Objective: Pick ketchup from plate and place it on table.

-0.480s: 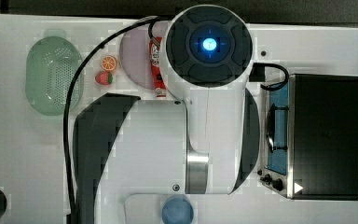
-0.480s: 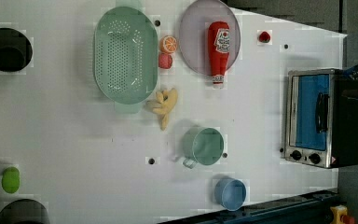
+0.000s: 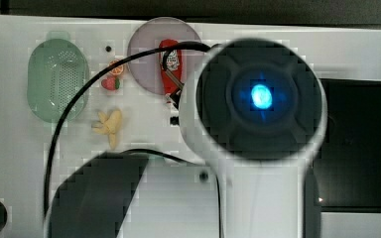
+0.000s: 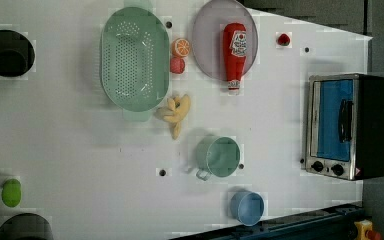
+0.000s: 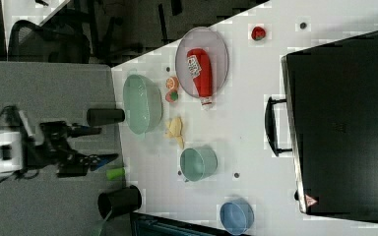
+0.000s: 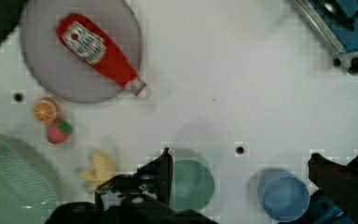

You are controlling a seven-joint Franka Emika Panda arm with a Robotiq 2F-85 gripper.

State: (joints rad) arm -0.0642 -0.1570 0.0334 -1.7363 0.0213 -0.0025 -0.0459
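The ketchup [image 4: 234, 50], a slim red bottle with a white label, lies flat on the pale lavender plate [image 4: 207, 45] at the far end of the white table [image 4: 70, 150]. Its white cap pokes over the plate's rim. Ketchup [image 3: 171, 69] and plate [image 3: 146, 59] are partly covered by the arm's body in the top view. In the wrist view my gripper [image 6: 240, 156] stands open and holds nothing. It hangs high over the table between the ketchup [image 6: 98, 49] and a green mug. The right view has the ketchup [image 5: 200, 71] too.
A mint-green colander [image 4: 134, 60] sits beside the plate, with an orange slice [image 4: 181, 47], a strawberry [image 4: 177, 65] and bananas [image 4: 175, 112] between them. A green mug [image 4: 219, 156] and a blue bowl [image 4: 247, 207] stand mid-table. A toaster oven [image 4: 345, 125] fills the left view's right side.
In the top view the arm's body has shifted right and down and looks larger. The ketchup and the other things on the table have not moved.
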